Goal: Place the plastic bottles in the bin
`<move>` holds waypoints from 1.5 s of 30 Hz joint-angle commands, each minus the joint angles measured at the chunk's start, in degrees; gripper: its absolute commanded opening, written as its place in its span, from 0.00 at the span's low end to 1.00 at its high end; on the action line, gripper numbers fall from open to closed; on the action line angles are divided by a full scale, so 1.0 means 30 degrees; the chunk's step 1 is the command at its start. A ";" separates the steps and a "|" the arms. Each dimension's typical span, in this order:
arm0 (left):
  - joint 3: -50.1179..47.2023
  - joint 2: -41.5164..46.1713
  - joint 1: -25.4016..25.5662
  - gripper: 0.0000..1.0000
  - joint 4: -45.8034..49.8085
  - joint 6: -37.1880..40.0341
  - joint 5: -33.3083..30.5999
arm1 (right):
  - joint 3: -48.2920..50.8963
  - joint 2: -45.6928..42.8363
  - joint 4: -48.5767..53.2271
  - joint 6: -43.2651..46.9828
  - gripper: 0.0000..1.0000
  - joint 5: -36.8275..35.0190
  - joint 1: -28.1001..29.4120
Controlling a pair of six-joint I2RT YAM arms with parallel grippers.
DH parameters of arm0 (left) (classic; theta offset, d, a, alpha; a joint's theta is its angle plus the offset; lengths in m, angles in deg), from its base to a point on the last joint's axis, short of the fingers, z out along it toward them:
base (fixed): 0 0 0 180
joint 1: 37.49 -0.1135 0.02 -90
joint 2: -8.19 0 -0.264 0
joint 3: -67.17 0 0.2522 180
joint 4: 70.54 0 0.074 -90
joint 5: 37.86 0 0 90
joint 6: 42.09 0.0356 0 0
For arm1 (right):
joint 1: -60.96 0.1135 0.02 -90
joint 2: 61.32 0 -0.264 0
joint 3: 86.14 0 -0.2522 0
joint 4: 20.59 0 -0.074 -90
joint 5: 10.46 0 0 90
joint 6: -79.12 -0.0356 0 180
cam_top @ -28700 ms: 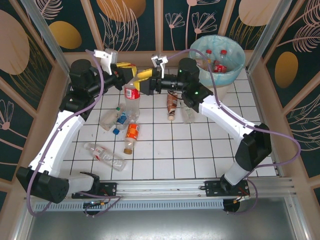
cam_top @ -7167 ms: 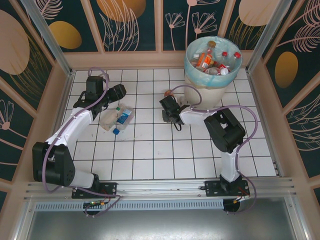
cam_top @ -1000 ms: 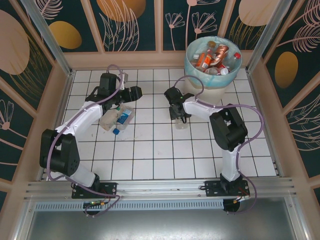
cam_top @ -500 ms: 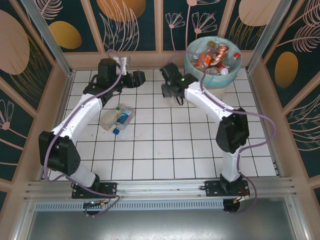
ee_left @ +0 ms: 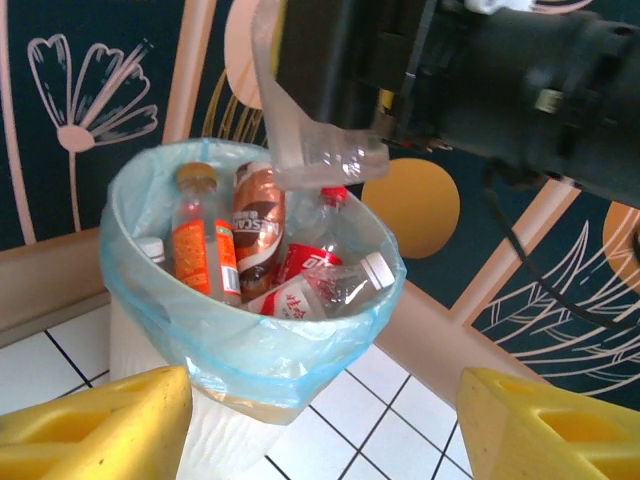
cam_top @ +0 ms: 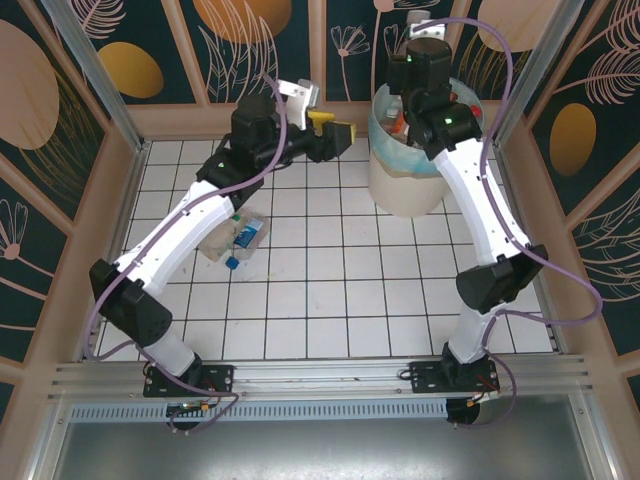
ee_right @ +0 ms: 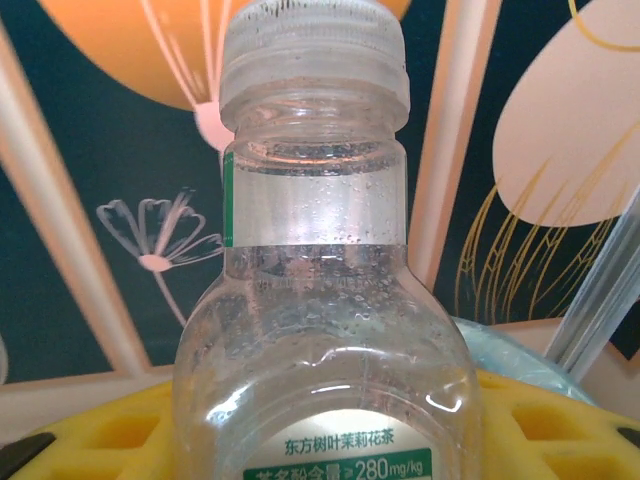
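My right gripper (ee_right: pixel 325 425) is shut on a clear plastic bottle (ee_right: pixel 318 270) with a clear cap and a green-and-white label, yellow pads (ee_right: pixel 560 430) on both sides of it. The right arm (cam_top: pixel 430 75) is raised over the white bin (cam_top: pixel 400 175) with its blue-green liner. In the left wrist view that clear bottle (ee_left: pixel 325 160) hangs above the bin (ee_left: pixel 240 350), which holds several bottles with orange, brown and red labels. My left gripper (ee_left: pixel 322 405) (cam_top: pixel 330 132) is open and empty, raised just left of the bin. Two bottles (cam_top: pixel 237 235) lie on the tiled floor at the left.
Wooden-framed patterned walls (cam_top: pixel 270 50) close the cell at the back and sides, and the bin stands in the far right corner. A blue cap (cam_top: pixel 231 263) is on one of the floor bottles. White tiles (cam_top: pixel 340 280) stretch across the middle and front.
My right arm lifted the clear bottle off the floor beside the bin and rose above the bin's mouth. The left arm swung right toward the bin, away from the floor bottles.
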 commanded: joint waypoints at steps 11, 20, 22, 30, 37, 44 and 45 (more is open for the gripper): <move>-0.0336 -0.0077 0.0104 0.72 0.0626 0.0972 -0.0657 | 0.2332 0.1987 -0.0528 -0.2373 0.50 0.3215 -0.1751; -0.0387 -0.0106 0.0129 0.73 0.0905 0.1096 -0.1206 | 0.2528 0.1338 0.0135 -0.3105 0.71 0.4219 -0.2062; -0.0372 -0.0106 0.0134 0.73 0.0920 0.1140 -0.1283 | 0.2425 0.1220 0.0089 -0.3371 0.71 0.4647 -0.2232; -0.0394 -0.0133 0.0099 0.74 0.1168 0.1470 -0.1612 | 0.1373 0.2097 -0.0015 -0.3801 0.62 0.5725 -0.2791; -0.0659 -0.0078 0.0098 0.74 0.1299 0.1477 -0.1990 | -0.3007 0.5048 0.3054 -0.3926 0.37 0.6908 -0.2674; -0.1725 0.0392 0.0109 0.74 0.1286 0.1654 -0.2468 | 0.5306 0.2354 0.1000 -0.4752 0.16 0.8128 -0.2587; -0.1782 0.0392 0.0108 0.74 0.1286 0.1681 -0.2512 | 0.6015 0.2041 0.0728 -0.4826 0.16 0.8109 -0.2610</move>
